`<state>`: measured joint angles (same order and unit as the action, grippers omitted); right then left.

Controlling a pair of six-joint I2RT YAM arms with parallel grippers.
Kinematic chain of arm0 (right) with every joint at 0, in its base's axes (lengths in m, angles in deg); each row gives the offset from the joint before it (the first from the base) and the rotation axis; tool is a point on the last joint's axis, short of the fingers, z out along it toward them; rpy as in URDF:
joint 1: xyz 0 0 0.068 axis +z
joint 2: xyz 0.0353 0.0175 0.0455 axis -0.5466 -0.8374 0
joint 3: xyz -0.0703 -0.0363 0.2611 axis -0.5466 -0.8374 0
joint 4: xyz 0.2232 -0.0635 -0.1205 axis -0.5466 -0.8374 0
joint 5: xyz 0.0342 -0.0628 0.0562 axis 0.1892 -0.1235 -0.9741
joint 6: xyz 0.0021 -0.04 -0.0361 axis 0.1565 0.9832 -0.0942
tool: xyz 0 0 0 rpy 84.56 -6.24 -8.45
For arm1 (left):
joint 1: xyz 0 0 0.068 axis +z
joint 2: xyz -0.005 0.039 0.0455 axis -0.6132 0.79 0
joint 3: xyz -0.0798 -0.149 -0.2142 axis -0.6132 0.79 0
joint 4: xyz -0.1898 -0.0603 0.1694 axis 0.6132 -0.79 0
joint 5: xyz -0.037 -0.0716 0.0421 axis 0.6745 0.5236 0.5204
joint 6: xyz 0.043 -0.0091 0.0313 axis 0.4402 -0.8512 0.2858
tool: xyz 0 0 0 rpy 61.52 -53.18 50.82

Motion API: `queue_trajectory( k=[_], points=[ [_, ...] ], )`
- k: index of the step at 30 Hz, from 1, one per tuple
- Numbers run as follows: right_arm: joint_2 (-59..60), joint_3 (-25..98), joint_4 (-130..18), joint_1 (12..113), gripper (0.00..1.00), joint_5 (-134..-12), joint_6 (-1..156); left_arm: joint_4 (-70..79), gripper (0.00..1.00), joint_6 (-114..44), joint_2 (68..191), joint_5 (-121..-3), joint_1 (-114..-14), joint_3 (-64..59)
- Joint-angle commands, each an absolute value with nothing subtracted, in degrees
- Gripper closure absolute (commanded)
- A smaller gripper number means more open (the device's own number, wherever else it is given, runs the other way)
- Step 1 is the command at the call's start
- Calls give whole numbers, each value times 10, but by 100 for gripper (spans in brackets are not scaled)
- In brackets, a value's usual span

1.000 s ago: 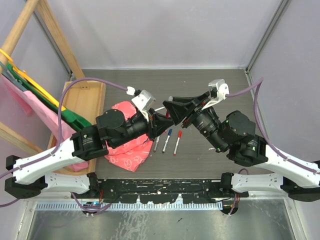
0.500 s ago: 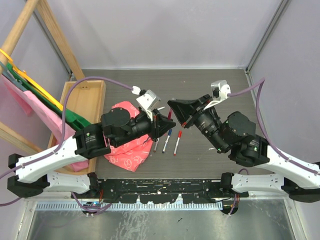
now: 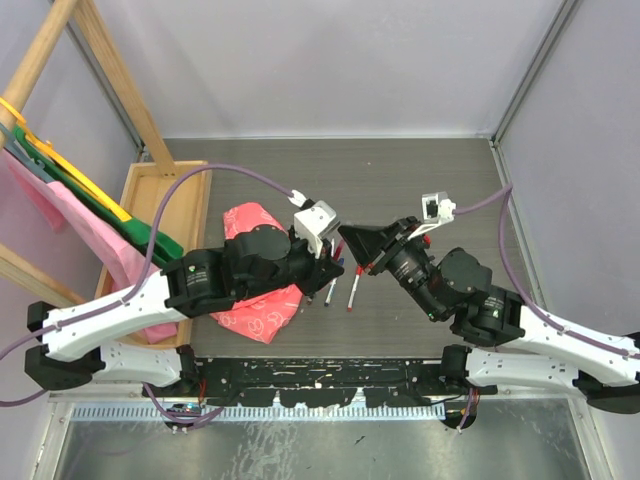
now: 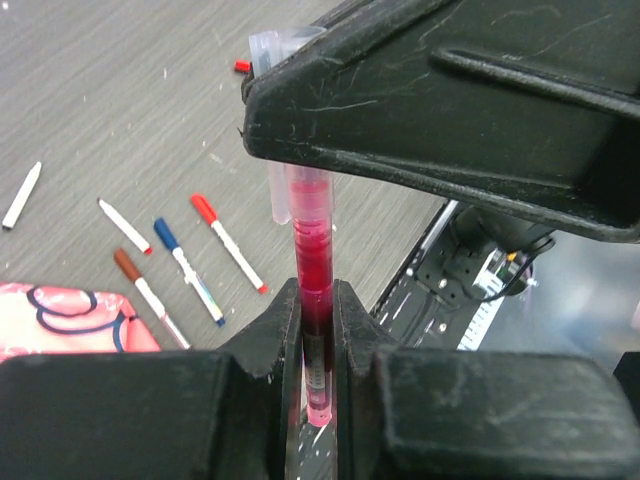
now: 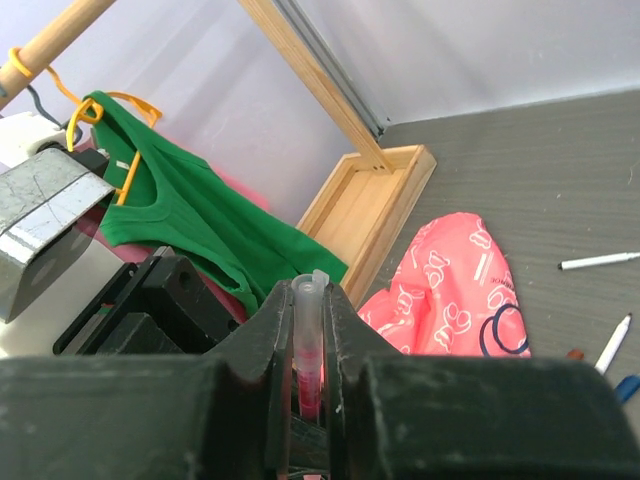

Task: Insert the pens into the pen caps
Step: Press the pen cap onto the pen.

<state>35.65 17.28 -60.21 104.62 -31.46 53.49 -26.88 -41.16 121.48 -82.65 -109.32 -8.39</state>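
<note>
Found left gripper (image 4: 316, 296) clamped narrow on a red pen (image 4: 312, 245), held off the table (image 3: 420, 170). Found right gripper (image 5: 308, 300) closed tight on a clear clipped cap (image 5: 309, 292), tip to tip with the left and in line with the pen. Could not make out the seam between pen and cap, nor how far seated. Noted below, lying side by side and apart: brown-capped pen (image 4: 127, 265), blue-capped pen (image 4: 165, 232), red-capped pen (image 4: 204, 208). Noted pink patterned cloth (image 3: 255, 300) just beside them.
</note>
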Motion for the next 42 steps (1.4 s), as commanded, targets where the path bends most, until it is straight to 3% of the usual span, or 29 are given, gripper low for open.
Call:
queue_trajectory(
  k=[1, 11, 19, 25, 29, 32, 34, 42],
  points=[
    [341, 91, -738, 1094, 100, -367, 462, -71, 100, -408, 1210, -851, -1086, -147],
    [340, 0, -723, 1219, 100, -289, 358, -65, 100, -442, 1233, -830, -1059, -167],
    [365, 48, -794, 1242, 100, -171, 332, -120, 100, -443, 1256, -790, -1055, -190],
    [385, 146, -826, 1242, 100, -94, 416, -116, 100, -448, 1256, -768, -1055, -164],
    [383, 206, -811, 1242, 90, -59, 493, -123, 100, -442, 1265, -726, -1055, -168],
    [369, 262, -812, 1242, 70, -33, 537, -148, 100, -439, 1296, -687, -1055, -177],
    [366, 291, -809, 1242, 64, -24, 563, -151, 100, -445, 1302, -679, -1056, -169],
    [410, 284, -798, 1242, 55, 8, 602, -155, 100, -466, 1274, -739, -1056, -102]
  ],
)
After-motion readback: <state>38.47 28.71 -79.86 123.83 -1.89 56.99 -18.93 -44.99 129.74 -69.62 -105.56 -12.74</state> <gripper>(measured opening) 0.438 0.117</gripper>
